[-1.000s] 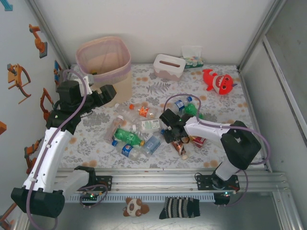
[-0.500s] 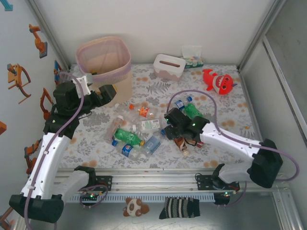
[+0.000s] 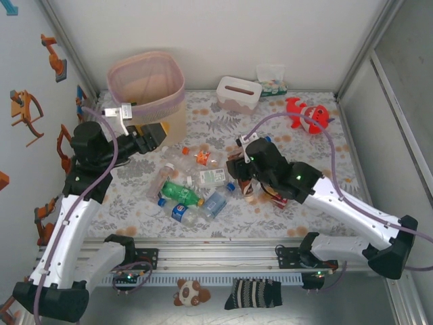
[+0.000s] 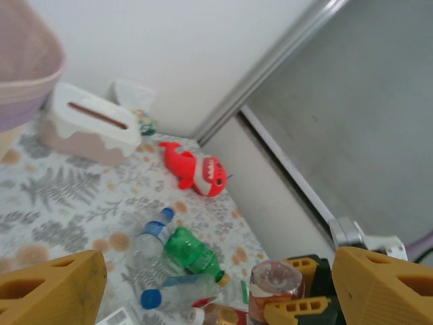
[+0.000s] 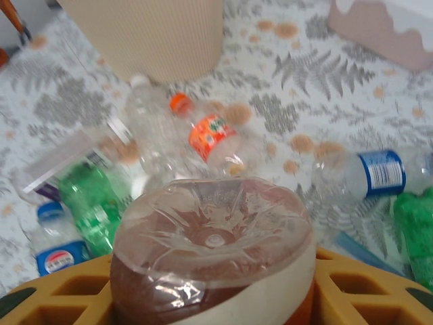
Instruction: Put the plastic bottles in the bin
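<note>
My right gripper (image 3: pixel 249 181) is shut on a brown-labelled plastic bottle (image 3: pixel 254 189) and holds it high above the middle of the table. In the right wrist view the bottle's clear base (image 5: pixel 213 237) faces the camera between the yellow fingers (image 5: pixel 67 298). Several more plastic bottles lie on the floral cloth: a green one (image 3: pixel 179 193), a blue-labelled one (image 3: pixel 179 212) and an orange-capped one (image 3: pixel 201 158). The beige bin (image 3: pixel 145 84) with its pink liner stands at the back left. My left gripper (image 3: pixel 154 135) hangs open beside the bin's front, empty.
A white tissue box (image 3: pixel 239 94) and a red shark plush (image 3: pixel 308 115) sit along the back. A green bottle (image 4: pixel 193 254) and a blue-capped bottle (image 4: pixel 152 237) lie right of the held one. Metal frame posts and walls close in the table.
My right arm stretched out and raised the brown-labelled bottle off the table as the jaws tightened on it. My left gripper drifted slightly up toward the bin, still open.
</note>
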